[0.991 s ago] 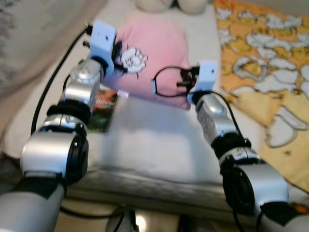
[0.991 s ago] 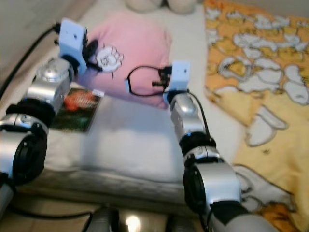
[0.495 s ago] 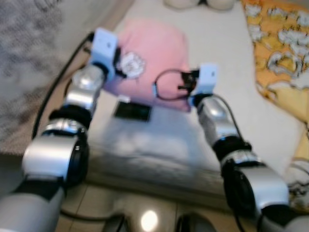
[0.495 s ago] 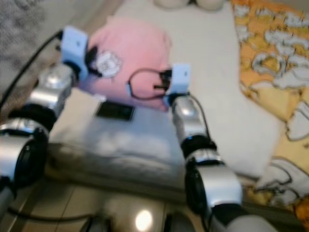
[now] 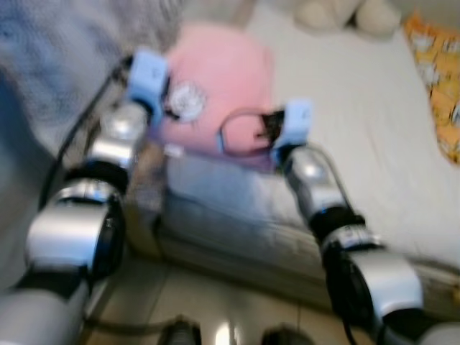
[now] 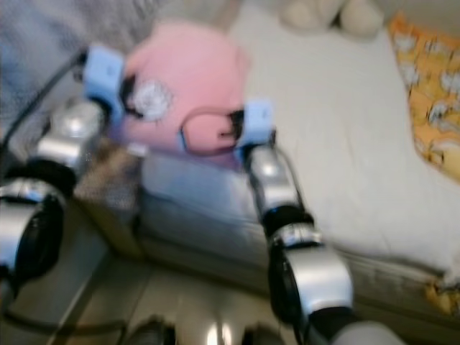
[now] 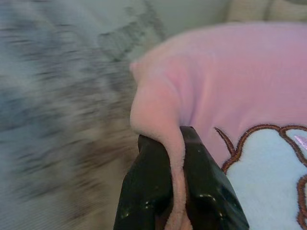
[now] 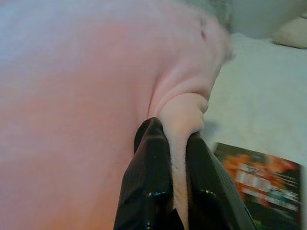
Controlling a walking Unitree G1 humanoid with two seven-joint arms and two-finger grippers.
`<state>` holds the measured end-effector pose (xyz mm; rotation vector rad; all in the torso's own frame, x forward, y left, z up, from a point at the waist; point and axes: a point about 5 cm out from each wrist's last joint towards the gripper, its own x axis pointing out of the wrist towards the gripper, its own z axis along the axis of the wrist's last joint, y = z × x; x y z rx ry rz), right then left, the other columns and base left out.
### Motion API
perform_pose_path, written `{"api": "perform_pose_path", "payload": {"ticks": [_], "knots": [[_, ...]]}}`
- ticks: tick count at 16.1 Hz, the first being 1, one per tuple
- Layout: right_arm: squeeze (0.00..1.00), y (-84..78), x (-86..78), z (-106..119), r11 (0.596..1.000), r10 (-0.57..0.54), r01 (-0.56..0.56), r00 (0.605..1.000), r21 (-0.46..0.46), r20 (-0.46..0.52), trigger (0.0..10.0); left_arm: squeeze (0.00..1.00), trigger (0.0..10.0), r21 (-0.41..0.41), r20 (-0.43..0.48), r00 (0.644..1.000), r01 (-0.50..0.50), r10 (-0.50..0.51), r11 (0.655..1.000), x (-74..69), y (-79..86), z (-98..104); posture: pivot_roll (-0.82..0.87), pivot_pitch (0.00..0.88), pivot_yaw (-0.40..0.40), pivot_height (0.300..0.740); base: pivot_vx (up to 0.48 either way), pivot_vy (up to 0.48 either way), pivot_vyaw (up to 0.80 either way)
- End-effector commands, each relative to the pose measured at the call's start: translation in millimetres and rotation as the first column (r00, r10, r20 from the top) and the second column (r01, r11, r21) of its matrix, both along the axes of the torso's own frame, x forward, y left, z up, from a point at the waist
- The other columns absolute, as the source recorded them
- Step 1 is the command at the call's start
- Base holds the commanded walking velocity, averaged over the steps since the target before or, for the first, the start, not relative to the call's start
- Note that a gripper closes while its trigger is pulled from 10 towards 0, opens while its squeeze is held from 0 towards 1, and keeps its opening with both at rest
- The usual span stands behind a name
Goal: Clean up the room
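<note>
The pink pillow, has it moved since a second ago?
Yes. The pink pillow, pinched by the left gripper and right gripper, has swung toward the robot's left, past the bed's left edge; the camera also turned.

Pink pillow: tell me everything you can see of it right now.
The pink pillow looks soft and fleecy, plump and rounded, with a white patch outlined in brown stitching on its face. The left gripper pinches a fold of fabric at one edge and the right gripper pinches a fold at the other, holding it between them over the white bed.
</note>
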<state>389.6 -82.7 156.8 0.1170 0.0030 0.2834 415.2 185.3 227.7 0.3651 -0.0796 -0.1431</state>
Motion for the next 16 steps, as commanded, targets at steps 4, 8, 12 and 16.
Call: {"api": "perform_pose_path", "payload": {"ticks": [4, 8, 12, 16], "knots": [[0.00, -19.4, 1.7, -0.8, 0.998, -0.062, 0.063, 0.998, -0.012, 0.002, 10.0, 0.00, 10.0, 0.013, 0.066, 0.997, -0.042, 0.041, 0.999, 1.0, 5.7, 15.5, -0.06, 0.014, -0.009, 0.736, 0.480, 0.000, 0.00], [0.00, -28.4, 2.1, -2.8, 0.996, -0.090, 0.090, 0.996, 0.009, -0.014, 10.0, 0.00, 10.0, -0.003, 0.056, 0.998, -0.041, 0.041, 0.999, 0.5, 6.7, 12.4, -0.04, 0.005, -0.022, 0.736, 0.480, 0.000, 0.00], [0.00, -29.5, 1.5, -4.1, 0.996, -0.086, 0.086, 0.996, -0.009, -0.012, 10.0, 0.00, 10.0, -0.005, 0.047, 0.998, -0.040, 0.041, 0.999, 0.3, 7.2, 10.5, -0.05, 0.000, -0.025, 0.736, 0.480, 0.000, 0.00], [0.00, -27.4, 1.5, -3.6, 0.997, -0.078, 0.078, 0.997, -0.010, -0.011, 10.0, 0.00, 10.0, 0.009, 0.049, 0.998, -0.040, 0.039, 0.999, 0.5, 7.9, 11.7, -0.05, 0.000, -0.024, 0.736, 0.480, 0.000, 0.00]]}}
